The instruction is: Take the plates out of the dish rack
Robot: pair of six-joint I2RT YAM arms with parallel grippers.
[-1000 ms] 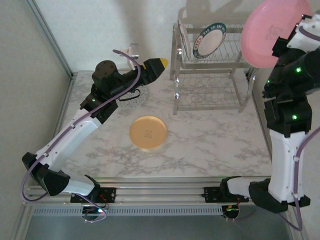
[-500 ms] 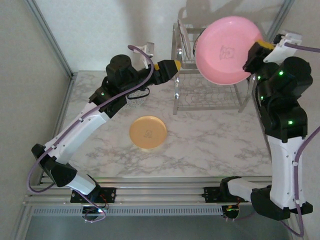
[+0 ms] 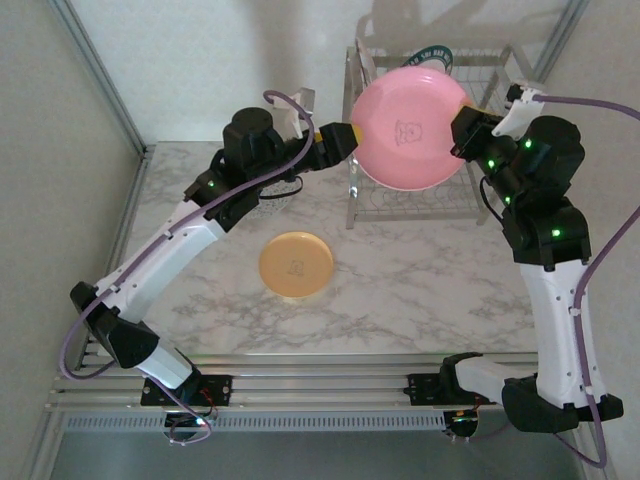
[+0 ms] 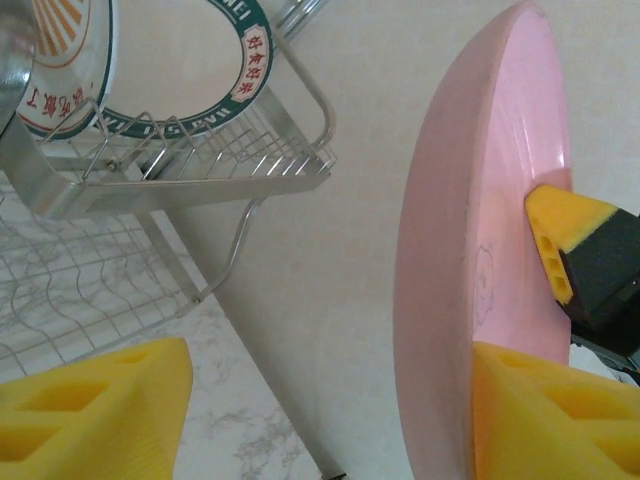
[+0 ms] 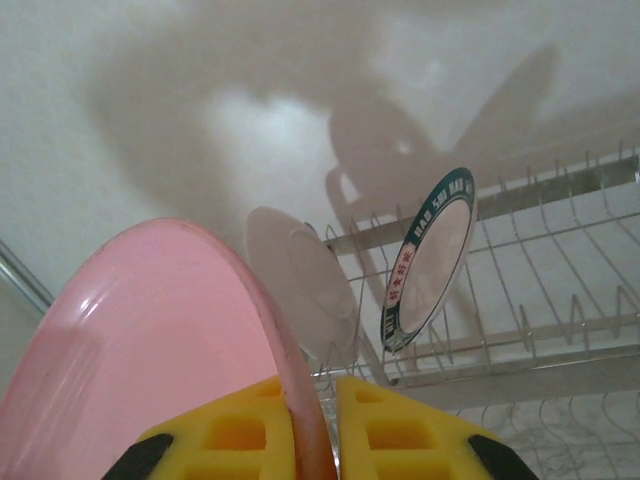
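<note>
- In the upper basket of the shiny chrome wire dish rack [image 3: 415, 208], I see a white plate with a dark teal rim [image 5: 430, 262] standing on edge.
- My left wrist view adds a red-rimmed, orange-centred plate [image 4: 60, 60] beside it.
- The right claw [image 5: 312, 400] is clenched on the round pink plate [image 3: 405, 130], which it holds upright before the rack.
- The left claw [image 4: 325, 400] gapes around that plate's edge (no grip).
- A tan-orange plate [image 3: 296, 265] lies flat on the marble table [image 3: 420, 290].

Pink plate [image 3: 408, 128] hangs across my path to the rack [image 3: 349, 205] front; tan plate [image 3: 296, 265] sits mid-table; near-right table [image 3: 440, 290] is free.
</note>
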